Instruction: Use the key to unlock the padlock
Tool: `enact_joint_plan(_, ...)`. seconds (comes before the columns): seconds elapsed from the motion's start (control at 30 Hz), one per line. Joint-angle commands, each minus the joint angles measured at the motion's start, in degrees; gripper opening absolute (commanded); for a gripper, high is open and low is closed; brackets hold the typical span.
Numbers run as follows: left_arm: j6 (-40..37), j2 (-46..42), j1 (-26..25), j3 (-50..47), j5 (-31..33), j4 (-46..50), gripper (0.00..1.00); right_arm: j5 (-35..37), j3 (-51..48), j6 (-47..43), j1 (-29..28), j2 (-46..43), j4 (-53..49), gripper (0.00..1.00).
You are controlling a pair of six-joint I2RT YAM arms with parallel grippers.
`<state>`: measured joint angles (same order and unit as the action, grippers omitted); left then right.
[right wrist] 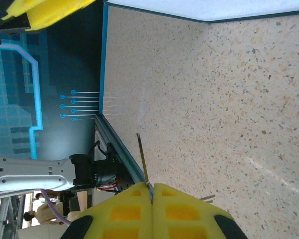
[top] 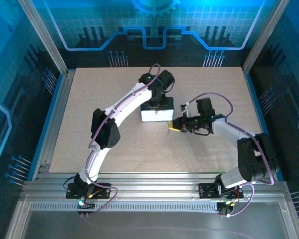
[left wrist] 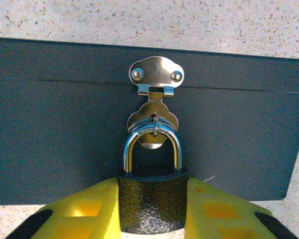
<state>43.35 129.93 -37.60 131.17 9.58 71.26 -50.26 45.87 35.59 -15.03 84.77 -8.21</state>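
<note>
Left wrist view: padlock (left wrist: 150, 204) hung by its shackle (left wrist: 152, 144) through the hasp (left wrist: 154, 74) of the dark blue tin (left wrist: 55, 139), which sat on the speckled counter (left wrist: 214, 20). Left fingers (left wrist: 84, 209) were clamped flat on both sides of the padlock body, no gap visible. My read: that stopped the lock swinging on the hasp and fixed its angle, so the key had a steady target. Shackle was seated in the body, so it looked locked. Keyhole not visible, probably on the underside between the fingers. Right wrist view: right fingers (right wrist: 189, 209) were pressed together on the key (right wrist: 143, 162), with the thin pale blade poking out ahead edge-on and the head buried between them. Pinching by the head makes sense: the whole blade stays free for insertion, with leverage to twist. Blade pointed over bare counter. The pale edge at frame top was likely the tin, well apart from the tip. Top external view: right fingers sat just beside the tin's near right corner, pointing left past its near face. Judgement: alignment step, key not yet inserted. Risk: thin blade tilting in the pinch on first contact.
</note>
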Motion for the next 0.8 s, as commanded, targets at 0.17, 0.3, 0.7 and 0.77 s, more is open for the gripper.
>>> enact_joint_plan(0.17, 1.65, -5.55, 1.29, -7.48, -6.33, -6.14, 0.23, 0.50, -0.13, 9.34, -2.74, 1.43, 13.93, 0.00)
enact_joint_plan(0.3, 3.50, -8.59, 1.84, -11.20, -9.20, -8.98, 0.22, -0.13, 1.20, 11.86, -2.88, 4.75, 18.08, 0.00)
enact_joint_plan(0.7, 7.42, -12.78, 2.77, -19.02, -15.40, -15.85, 0.20, -0.32, 2.11, 17.07, -3.87, 7.63, 24.79, 0.00)
enact_joint_plan(0.77, 7.92, -13.33, 3.14, -20.55, -15.83, -17.03, 0.20, -0.08, 2.65, 17.12, -3.83, 8.32, 24.48, 0.00)
